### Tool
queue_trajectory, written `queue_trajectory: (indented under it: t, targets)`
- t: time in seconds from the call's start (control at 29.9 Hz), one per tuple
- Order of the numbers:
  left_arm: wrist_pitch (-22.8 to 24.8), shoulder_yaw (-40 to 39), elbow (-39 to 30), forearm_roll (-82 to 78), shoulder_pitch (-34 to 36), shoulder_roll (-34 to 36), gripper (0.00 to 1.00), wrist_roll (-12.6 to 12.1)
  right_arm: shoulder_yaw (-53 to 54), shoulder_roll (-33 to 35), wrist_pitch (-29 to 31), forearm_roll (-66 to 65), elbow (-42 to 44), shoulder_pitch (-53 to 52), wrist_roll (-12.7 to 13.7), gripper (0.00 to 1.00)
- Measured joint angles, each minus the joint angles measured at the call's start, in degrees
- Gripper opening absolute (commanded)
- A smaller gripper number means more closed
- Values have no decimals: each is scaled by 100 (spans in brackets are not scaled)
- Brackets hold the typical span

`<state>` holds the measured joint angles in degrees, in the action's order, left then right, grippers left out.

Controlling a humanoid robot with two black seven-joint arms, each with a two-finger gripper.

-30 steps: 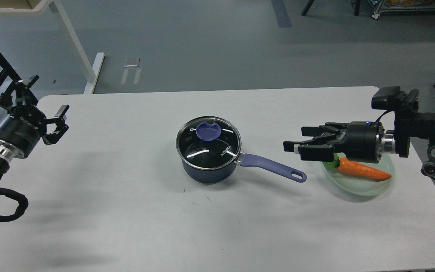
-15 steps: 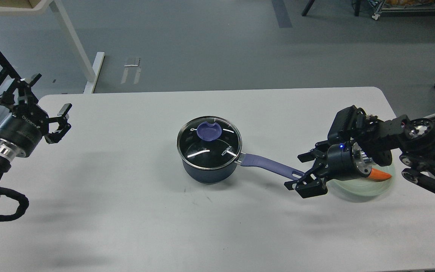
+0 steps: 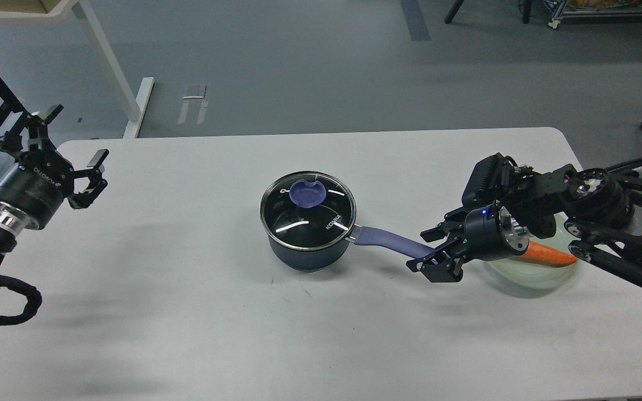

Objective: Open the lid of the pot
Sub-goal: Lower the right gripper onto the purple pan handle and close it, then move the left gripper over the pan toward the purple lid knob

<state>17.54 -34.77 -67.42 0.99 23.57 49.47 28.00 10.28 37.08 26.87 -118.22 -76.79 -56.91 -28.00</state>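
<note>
A dark blue saucepan (image 3: 305,250) stands at the middle of the white table (image 3: 187,312). Its glass lid (image 3: 308,210) with a purple knob (image 3: 307,192) sits shut on it. Its purple handle (image 3: 388,240) points right. My right gripper (image 3: 431,250) is open, its fingers around the end of the handle; the handle's end is hidden behind them. My left gripper (image 3: 70,159) is open and empty above the table's far left edge, well away from the pot.
A pale green plate (image 3: 544,273) with an orange carrot (image 3: 546,254) lies at the right, partly hidden by my right arm. White table legs and a dark frame stand on the floor at the far left.
My right gripper dropped from beside the plate and moved left to the end of the pot handle. My left gripper shifted slightly. The pot and lid have not moved.
</note>
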Motion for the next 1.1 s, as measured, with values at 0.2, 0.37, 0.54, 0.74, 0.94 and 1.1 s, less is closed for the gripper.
queue_trajectory:
  t: [0.2, 0.37, 0.54, 0.74, 0.94, 1.1]
  targets:
    - [-6, 6, -67, -3, 0, 3, 99, 0, 0, -165, -6, 0, 115, 15, 0, 50]
    - [-6, 17, -69, -27, 0, 10, 99, 0, 0, -208, -6, 0, 127, 16, 0, 39]
    - [7, 15, -69, -873, 22, 16, 99, 0, 0, -209, -7, 0, 130, 18, 0, 33]
    - [13, -4, -65, -2964, 539, -90, 99, 0, 0, -210, -7, 1, 129, 15, -1, 32]
    - [44, 74, -148, -5701, 1435, -216, 99, 0, 0, -211, -7, 0, 126, 4, 0, 32]
    - [-95, 303, -468, -8380, 2137, -631, 99, 0, 0, -210, -7, 1, 120, 4, 1, 32]
